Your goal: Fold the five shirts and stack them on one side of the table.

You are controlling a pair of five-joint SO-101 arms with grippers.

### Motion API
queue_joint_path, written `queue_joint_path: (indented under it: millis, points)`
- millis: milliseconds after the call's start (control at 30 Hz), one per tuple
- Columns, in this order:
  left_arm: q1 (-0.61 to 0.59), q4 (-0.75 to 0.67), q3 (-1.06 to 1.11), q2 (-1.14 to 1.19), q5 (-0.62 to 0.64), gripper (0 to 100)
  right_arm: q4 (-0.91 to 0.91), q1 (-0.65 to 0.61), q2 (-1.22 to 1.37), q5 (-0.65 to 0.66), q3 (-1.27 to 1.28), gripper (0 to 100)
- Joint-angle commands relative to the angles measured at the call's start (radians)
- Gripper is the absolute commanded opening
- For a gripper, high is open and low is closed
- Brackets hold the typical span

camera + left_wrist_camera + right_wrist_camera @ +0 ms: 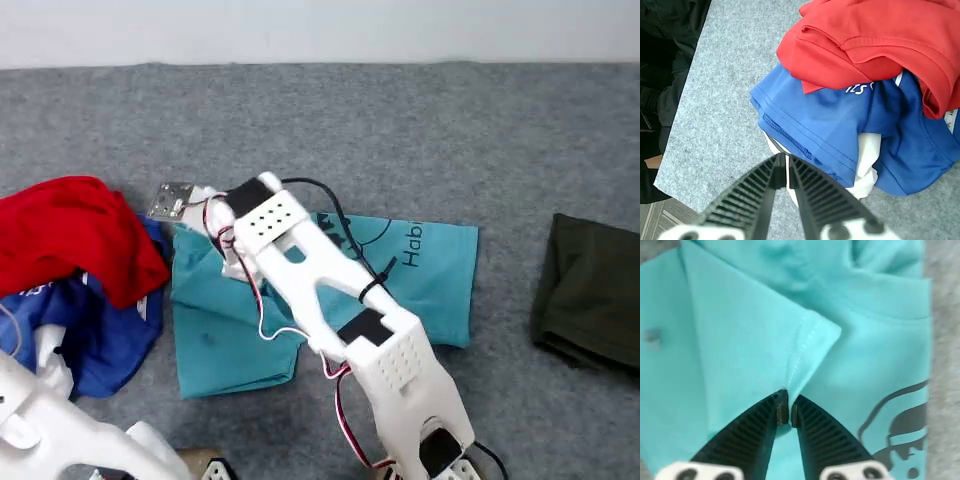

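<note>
The right pincer is clamped on the teal shirt. Its ribbed black jaws are drawn nearly together on a raised ridge of cloth just below a stitched sleeve hem. That shirt lies spread in the middle of the grey, felt-like tabletop. It is a thin, smooth knit with a dark line print toward its right side, and the pincer meets it on its left part.

To the left sits a heap of three garments. A red shirt, crumpled and slightly glossy, lies on top of a blue shirt with double-stitched hems (a strip of white lettering shows on it). A white shirt pokes out from underneath.

The left pincer hangs at the near edge of this heap with its jaws closed tip to tip. It seems to grip nothing, though whether the tips touch the white cloth is hard to make out.

At the far right lies a dark olive shirt, folded into a flat block and well apart from the rest.
</note>
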Motion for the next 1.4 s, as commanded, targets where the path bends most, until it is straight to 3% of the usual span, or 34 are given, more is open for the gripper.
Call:
queue_joint_path:
  millis: [0, 167, 333, 467, 733, 833, 1033, 1367]
  points:
    - [0.003, -0.014, -0.041, -0.025, 0.009, 1, -0.033, 0.016, -0.008, 0.043, -0.068, 2.0]
    - [0.003, -0.014, -0.041, -0.025, 0.009, 1, -0.048, 0.033, -0.007, 0.054, -0.066, 10.2]
    - [0.003, -0.014, -0.041, -0.025, 0.009, 1, -0.038, 0.097, 0.031, 0.052, -0.068, 10.8]
    - [0.003, -0.014, -0.041, -0.025, 0.009, 1, 0.079, 0.101, -0.012, 0.026, -0.112, 10.6]
    - [0.003, -0.014, -0.041, -0.025, 0.009, 1, 0.363, -0.012, -0.073, -0.06, -0.17, 10.8]
    - [0.003, -0.014, -0.041, -0.023, 0.009, 1, 0.361, -0.051, -0.122, -0.18, -0.078, 12.9]
    - [0.003, -0.014, -0.041, -0.025, 0.009, 2, 0.344, -0.216, -0.266, -0.265, 0.172, 25.0]
    - [0.002, -0.012, -0.041, -0.025, 0.009, 2, 0.148, -0.424, -0.32, -0.272, 0.393, 25.1]
